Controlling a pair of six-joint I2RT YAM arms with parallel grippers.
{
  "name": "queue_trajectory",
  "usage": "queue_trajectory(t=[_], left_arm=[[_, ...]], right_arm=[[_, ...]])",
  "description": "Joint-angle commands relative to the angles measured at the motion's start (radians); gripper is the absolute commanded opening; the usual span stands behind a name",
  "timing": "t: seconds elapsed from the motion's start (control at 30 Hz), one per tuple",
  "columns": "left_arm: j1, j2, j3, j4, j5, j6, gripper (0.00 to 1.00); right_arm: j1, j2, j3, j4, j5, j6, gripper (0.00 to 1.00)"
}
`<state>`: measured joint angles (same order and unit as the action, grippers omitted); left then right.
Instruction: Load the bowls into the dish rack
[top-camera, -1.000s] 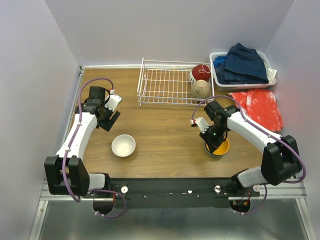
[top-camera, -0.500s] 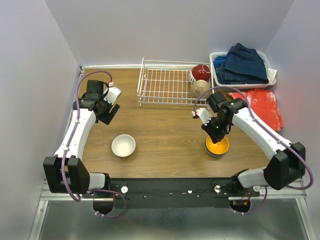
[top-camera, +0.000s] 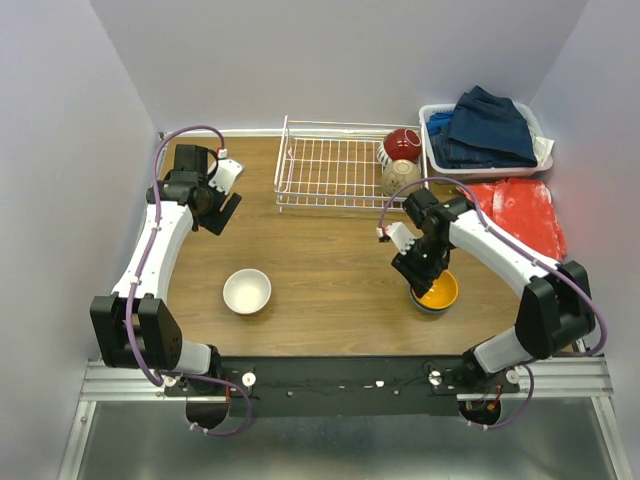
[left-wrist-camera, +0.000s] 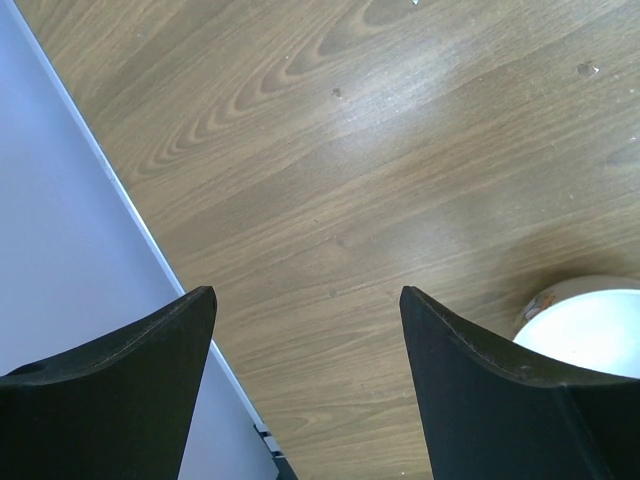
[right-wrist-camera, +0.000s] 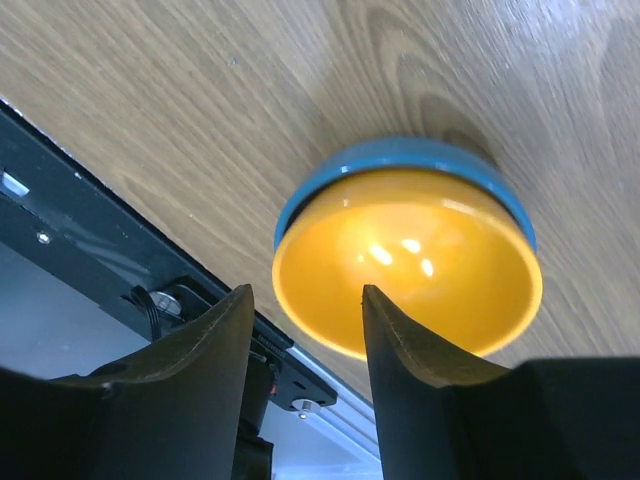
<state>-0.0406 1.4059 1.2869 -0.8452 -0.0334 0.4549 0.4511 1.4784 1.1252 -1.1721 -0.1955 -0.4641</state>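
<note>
The white wire dish rack (top-camera: 335, 165) stands at the back of the table. A red bowl (top-camera: 403, 143) and a tan bowl (top-camera: 400, 178) sit at its right end. A white bowl (top-camera: 246, 291) (left-wrist-camera: 590, 330) rests on the wood at front left. An orange bowl (top-camera: 439, 292) (right-wrist-camera: 410, 260) is nested in a blue bowl (right-wrist-camera: 400, 156) at front right. My right gripper (top-camera: 413, 264) (right-wrist-camera: 306, 300) hangs open just above the orange bowl's near-left rim and holds nothing. My left gripper (top-camera: 216, 206) (left-wrist-camera: 308, 295) is wide open and empty over bare wood near the left wall.
A white basket (top-camera: 434, 160) of blue clothes (top-camera: 482, 128) stands at the back right, with a red cloth (top-camera: 517, 213) in front of it. The grey wall (left-wrist-camera: 60, 280) borders the table's left edge. A black rail (right-wrist-camera: 100, 240) runs along the front edge.
My right gripper has opened and moved up slightly. My left arm has swung further toward the back left corner.
</note>
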Motion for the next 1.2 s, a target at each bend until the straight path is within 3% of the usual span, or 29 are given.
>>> queue_trajectory(t=[0.0,0.5,0.73,0.97,1.17], left_arm=[[0.004,-0.013,0.006,-0.011,0.015,-0.01,0.84],[0.004,-0.012,-0.054,0.014,0.009,-0.007,0.84],[0.004,-0.004,-0.055,0.02,0.013,-0.004,0.84],[0.004,0.022,-0.037,0.02,0.027,-0.01,0.84],[0.004,0.062,0.009,0.011,0.029,-0.012,0.83]], right_arm=[[0.021,0.066,0.047,0.031,-0.033,0.004,0.54],[0.075,0.177,0.053,0.031,-0.007,0.018,0.52],[0.078,0.184,0.038,0.037,0.034,0.025,0.34],[0.08,0.171,0.007,0.034,0.059,0.025,0.29],[0.08,0.148,0.031,0.006,0.097,0.021,0.07]])
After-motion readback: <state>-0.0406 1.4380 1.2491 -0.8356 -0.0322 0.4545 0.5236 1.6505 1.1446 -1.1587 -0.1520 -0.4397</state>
